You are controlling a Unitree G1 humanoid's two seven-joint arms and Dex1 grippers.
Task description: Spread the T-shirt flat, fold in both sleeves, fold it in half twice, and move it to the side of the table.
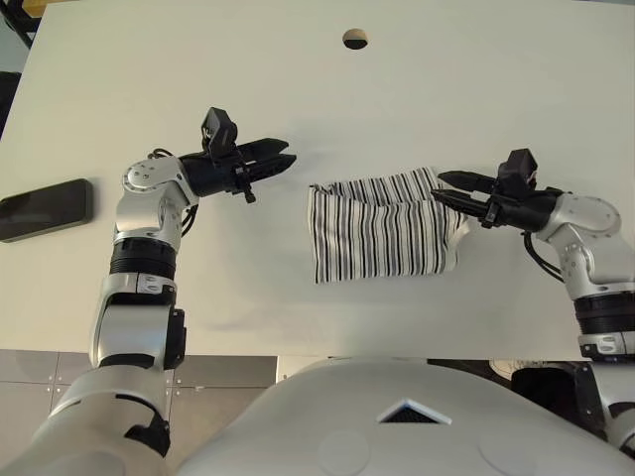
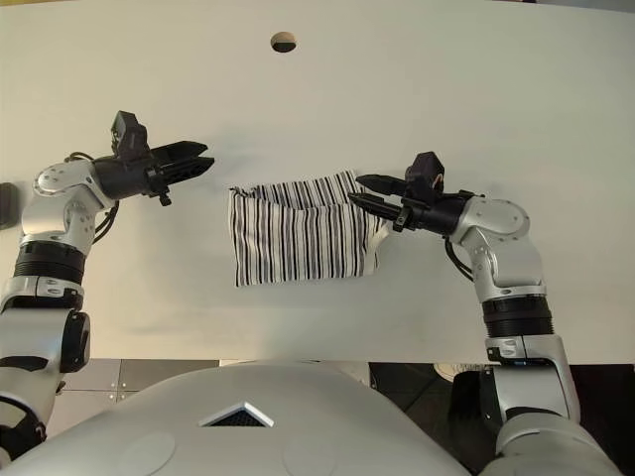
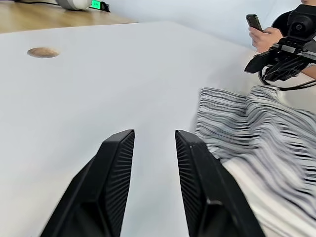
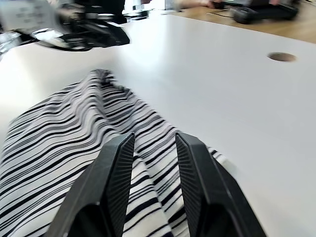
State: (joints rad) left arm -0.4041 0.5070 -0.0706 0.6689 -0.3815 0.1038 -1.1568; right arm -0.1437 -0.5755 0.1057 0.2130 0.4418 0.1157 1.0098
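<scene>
A black-and-white striped T-shirt (image 1: 382, 226) lies folded into a compact rectangle at the middle of the white table (image 1: 298, 89). My left gripper (image 1: 286, 153) hovers just left of the shirt's upper left corner, open, nothing between its fingers. My right gripper (image 1: 441, 186) stands open over the shirt's upper right corner, its fingertips above the fabric and holding nothing. In the left wrist view the striped T-shirt (image 3: 256, 133) lies beyond the fingers (image 3: 118, 168). In the right wrist view the T-shirt (image 4: 74, 143) lies under the fingers (image 4: 192, 173).
A dark phone (image 1: 45, 208) lies near the table's left edge. A round cable hole (image 1: 354, 39) sits at the far middle of the table. A person's hand holding a phone (image 3: 261, 34) shows beyond the table's right side.
</scene>
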